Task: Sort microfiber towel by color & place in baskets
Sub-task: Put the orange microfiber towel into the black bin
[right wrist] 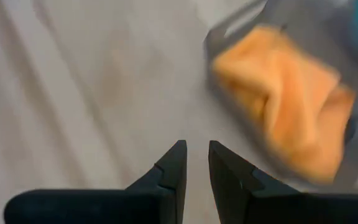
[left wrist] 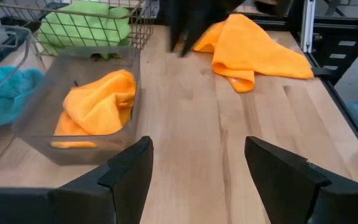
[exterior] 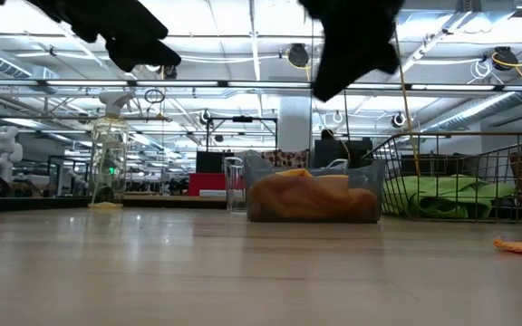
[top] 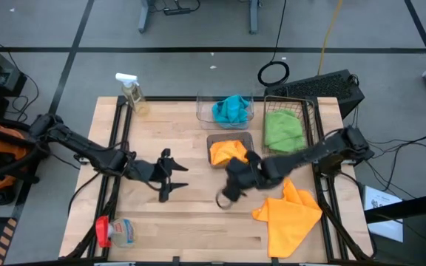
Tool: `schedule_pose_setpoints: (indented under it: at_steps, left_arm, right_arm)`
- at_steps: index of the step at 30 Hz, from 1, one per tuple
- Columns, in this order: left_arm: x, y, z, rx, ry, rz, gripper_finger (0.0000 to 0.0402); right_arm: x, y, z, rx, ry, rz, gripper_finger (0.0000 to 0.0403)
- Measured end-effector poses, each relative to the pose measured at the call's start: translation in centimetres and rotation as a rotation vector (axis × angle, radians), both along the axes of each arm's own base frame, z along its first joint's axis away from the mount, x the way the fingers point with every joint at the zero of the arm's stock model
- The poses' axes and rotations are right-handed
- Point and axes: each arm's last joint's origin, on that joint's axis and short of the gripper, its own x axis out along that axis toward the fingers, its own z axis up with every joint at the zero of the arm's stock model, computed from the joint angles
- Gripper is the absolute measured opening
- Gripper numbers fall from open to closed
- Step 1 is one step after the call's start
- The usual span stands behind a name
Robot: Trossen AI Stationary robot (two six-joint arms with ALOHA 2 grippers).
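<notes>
presently: clear tub [top: 198, 111] holds turquoise towels [top: 230, 110]; wire-mesh basket [top: 310, 118] holds green towels [top: 282, 130]; grey tub [top: 211, 139] holds one orange towel [top: 226, 151], so each colour keeps its own bin. second orange towel [top: 291, 214] lies loose on the table [top: 183, 222], unsorted. right gripper [top: 226, 196], fingers nearly together and holding nothing, sits beside the grey tub. left gripper [top: 171, 176] waits mid-table, fingers spread.

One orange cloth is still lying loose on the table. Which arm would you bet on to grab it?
Probably the right. The right gripper hangs beside the loose orange towel, near the grey tub holding its match. The left gripper hovers farther off, across the table.
</notes>
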Motion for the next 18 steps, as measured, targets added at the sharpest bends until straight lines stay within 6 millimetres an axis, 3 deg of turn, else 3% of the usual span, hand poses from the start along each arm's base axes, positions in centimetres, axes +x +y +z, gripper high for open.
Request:
schedule_pose_setpoints:
  at_steps: [12, 18]
  left_arm:
    - [0.3, -3.0, -1.4, -0.002, 0.009, -0.022, 0.0257]
    - [1.3, -3.7, -2.5, -0.007, 0.004, -0.030, 0.0257]
  right_arm:
    - [-5.2, 8.6, -0.5, 0.160, 0.051, -0.053, 0.0061]
    - [-8.0, 11.4, -1.9, 0.210, 0.159, -0.113, 0.0103]
